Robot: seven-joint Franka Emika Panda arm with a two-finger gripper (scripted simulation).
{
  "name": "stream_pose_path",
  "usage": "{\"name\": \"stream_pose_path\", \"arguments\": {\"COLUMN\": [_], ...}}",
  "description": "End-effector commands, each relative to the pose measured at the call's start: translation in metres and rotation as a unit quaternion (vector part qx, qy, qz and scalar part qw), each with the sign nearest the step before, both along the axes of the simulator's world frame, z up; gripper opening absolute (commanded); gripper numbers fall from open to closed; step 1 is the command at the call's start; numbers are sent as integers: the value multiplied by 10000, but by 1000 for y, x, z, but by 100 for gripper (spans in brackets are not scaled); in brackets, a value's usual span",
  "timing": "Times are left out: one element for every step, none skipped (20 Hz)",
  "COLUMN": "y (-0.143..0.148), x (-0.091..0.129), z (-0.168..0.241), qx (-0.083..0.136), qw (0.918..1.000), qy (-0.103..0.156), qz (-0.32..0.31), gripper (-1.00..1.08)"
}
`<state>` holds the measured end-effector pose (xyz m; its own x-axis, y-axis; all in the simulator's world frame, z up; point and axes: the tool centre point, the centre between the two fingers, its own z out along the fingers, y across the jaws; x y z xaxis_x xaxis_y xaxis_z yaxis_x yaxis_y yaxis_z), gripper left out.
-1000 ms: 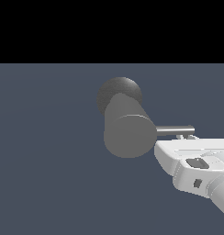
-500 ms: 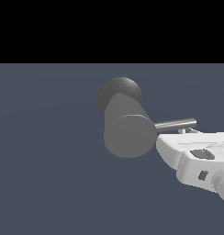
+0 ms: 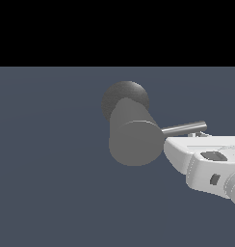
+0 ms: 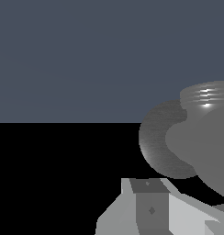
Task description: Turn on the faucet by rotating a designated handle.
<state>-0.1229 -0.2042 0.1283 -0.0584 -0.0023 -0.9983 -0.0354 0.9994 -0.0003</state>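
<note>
Faucet [image 3: 135, 140]: stub cylinder seen mid-scene, dome behind it.
Handle [image 3: 184, 128]: rod run out toward the exterior view's right — tilted slightly up.
Claw [image 3: 199, 137]: placed just under the handle's tip — spread or pressed together cannot be told.

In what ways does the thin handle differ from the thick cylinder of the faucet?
The handle is a slim rod with a bright sheen; the cylinder is thick and matte. The handle points sideways, rising slightly toward the exterior view's right; the cylinder turns its flat round face toward the camera. Both are grey.
</note>
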Motion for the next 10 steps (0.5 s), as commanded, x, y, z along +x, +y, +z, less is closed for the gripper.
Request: {"name": "stream_pose_path", "arguments": {"y": [7,8,8,9,10,11,11,12,13,14], "x": [3,3,3,3,3,3,3,3,3,3], "z": [25,29,33,36,40,44,48,51,55,59], "qx": [-30,-32,-35,-37,-40,-42,-45,-47,-50,-52], "qw": [9998,9998,9998,9998,9998,9997,9997,9997,9997,9997], "qy": [-179,-187,-195,-203,-212,-220,-228,-237,-245,-254], "qz": [26,25,24,23,23,22,21,20,19,17], "gripper": [-100,-100,-100,-100,-100,-100,-100,-100,-100,-100]}}
